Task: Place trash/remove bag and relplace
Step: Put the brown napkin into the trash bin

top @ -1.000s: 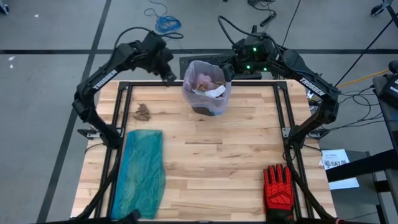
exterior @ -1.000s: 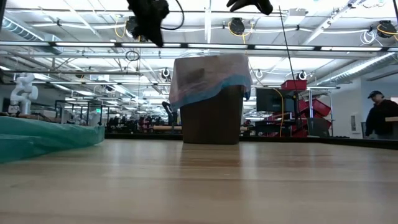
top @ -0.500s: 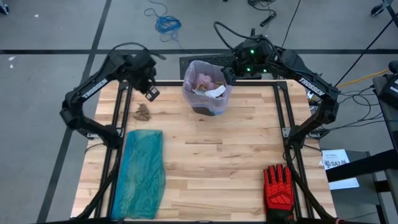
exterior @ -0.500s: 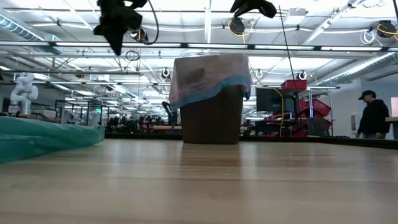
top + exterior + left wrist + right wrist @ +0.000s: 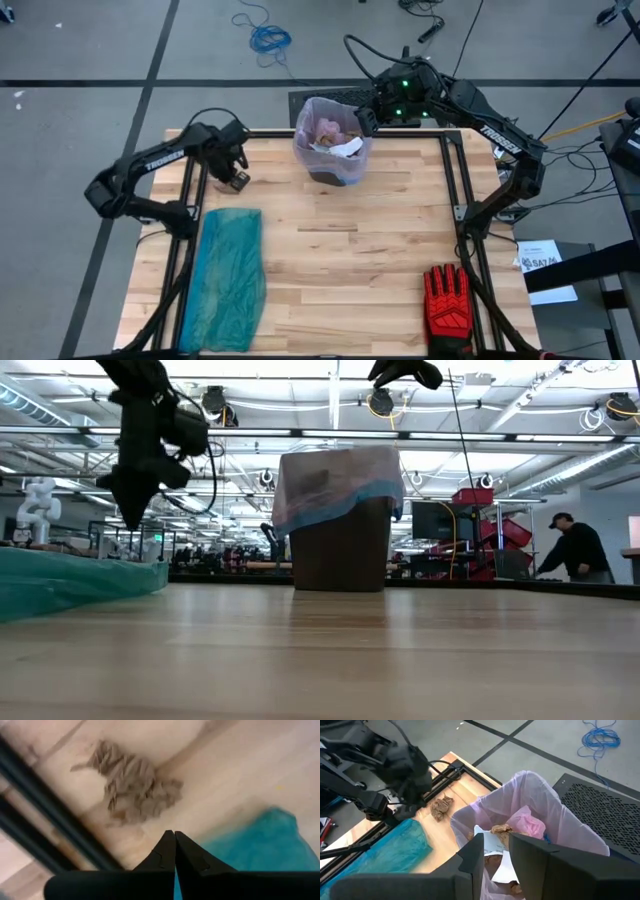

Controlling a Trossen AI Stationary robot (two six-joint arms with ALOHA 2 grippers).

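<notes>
Left gripper [image 5: 238, 180] swung from bag [image 5: 333, 140] down over brown paper wad [image 5: 132, 785], fingers pressed together, empty; right gripper [image 5: 366, 118] slightly parted at bag rim.

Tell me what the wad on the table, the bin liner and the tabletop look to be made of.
Wad: brown paper, matte, judging by its sharp crumpled creases.
Bin liner: thin pinkish plastic film, translucent and wrinkled, with the dark bin showing through; a blue band runs round the rim.
Tabletop: pale wood, likely butcher block, with visible grain and joined strips, and a smooth, slightly satin finish.
</notes>
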